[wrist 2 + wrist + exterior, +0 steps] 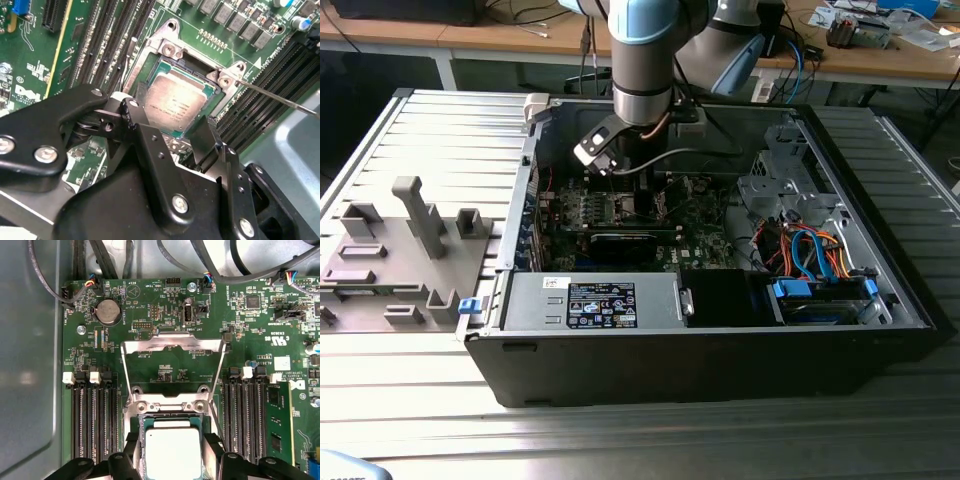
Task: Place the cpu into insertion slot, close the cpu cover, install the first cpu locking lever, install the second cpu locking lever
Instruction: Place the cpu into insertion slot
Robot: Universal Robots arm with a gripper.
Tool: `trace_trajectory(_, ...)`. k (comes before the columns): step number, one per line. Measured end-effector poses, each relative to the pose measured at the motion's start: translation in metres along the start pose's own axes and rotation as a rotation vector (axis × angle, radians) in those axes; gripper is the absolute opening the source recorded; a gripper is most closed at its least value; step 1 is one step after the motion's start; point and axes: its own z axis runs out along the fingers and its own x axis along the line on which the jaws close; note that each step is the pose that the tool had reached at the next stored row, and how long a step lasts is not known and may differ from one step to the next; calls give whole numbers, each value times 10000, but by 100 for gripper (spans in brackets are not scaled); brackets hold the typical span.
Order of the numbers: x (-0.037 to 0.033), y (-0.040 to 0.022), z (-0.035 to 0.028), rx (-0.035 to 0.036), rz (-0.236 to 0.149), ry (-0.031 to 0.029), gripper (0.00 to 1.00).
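1. The black metal gripper [174, 111] hangs directly over the square, silver-rimmed insertion slot [150, 52]. I cannot tell whether its jaws pinch or stand free.
2. The flat silver-grey cpu [175, 100] lies inside that slot, apparently seated.
3. The thin silvery cpu cover [172, 344] is hinged back from the slot, keeping it reachable.

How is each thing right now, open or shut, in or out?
Dark square silver-rimmed insertion slot: filled, uncovered.
Small square silver-grey cpu: lying flat in the slot.
Thin silvery metal cpu cover: open, flipped back.
Thin wire locking lever: unlatched, swung out.
Black gripper: low over the cpu.
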Motion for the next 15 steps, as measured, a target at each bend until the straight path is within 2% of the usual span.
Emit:
trace_trajectory(5,-3,-34,2,-2,-2,16,62)
trace_trajectory(11,-3,-34,7,-2,-4,16,62)
trace_trajectory(12,-4,-35,7,-1,-4,12,60)
trace_trajectory(13,-3,-35,6,0,-3,13,53)
trace_trajectory(15,-3,-35,7,-1,-3,16,53)
